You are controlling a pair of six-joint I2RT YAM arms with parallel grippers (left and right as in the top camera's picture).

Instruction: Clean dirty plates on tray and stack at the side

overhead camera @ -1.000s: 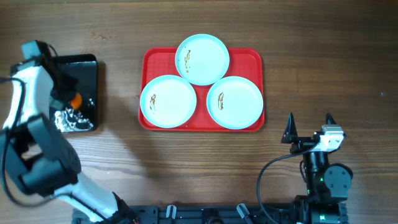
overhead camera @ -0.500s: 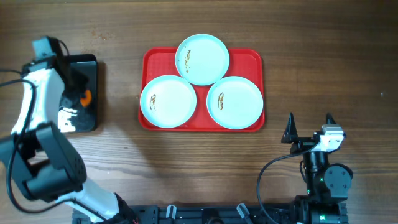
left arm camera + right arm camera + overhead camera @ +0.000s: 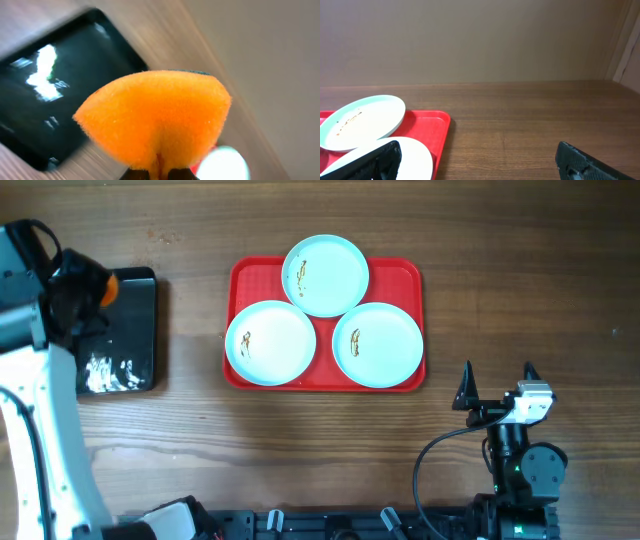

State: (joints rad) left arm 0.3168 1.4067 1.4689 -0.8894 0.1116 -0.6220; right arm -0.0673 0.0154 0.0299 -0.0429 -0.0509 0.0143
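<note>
1. Start with the three plates. You can see them all on the red tray (image 3: 400, 275), a little past the middle of the wooden table (image 3: 500, 240).
2. The far plate (image 3: 325, 275) sits at 12 o'clock on the tray. Its far edge hangs out over the tray's rim. Its near edge touches the other two plates.
3. The left plate (image 3: 271, 342) is at 8 o'clock and the right plate (image 3: 377, 344) is at 4 o'clock. They lie side by side with a thin strip of red between them.
4. Each plate has a small brown mark (image 3: 302, 276) on it, like the one on the far plate.
5. Now look at 9 o'clock from the tray. The shiny black bin (image 3: 130, 330) sits there, well apart from the tray. White patches show in its near part.
6. Your left gripper (image 3: 156, 175) is up over the bin's far left corner. It is pinched tight on an orange sponge (image 3: 103, 288). In the left wrist view the sponge puffs out above the fingers like a fan, and the view is blurry.
7. Your right gripper (image 3: 497, 380) is at about 4 o'clock from the tray. Its jaws stand wide apart with nothing between them. It touches no plate.
</note>
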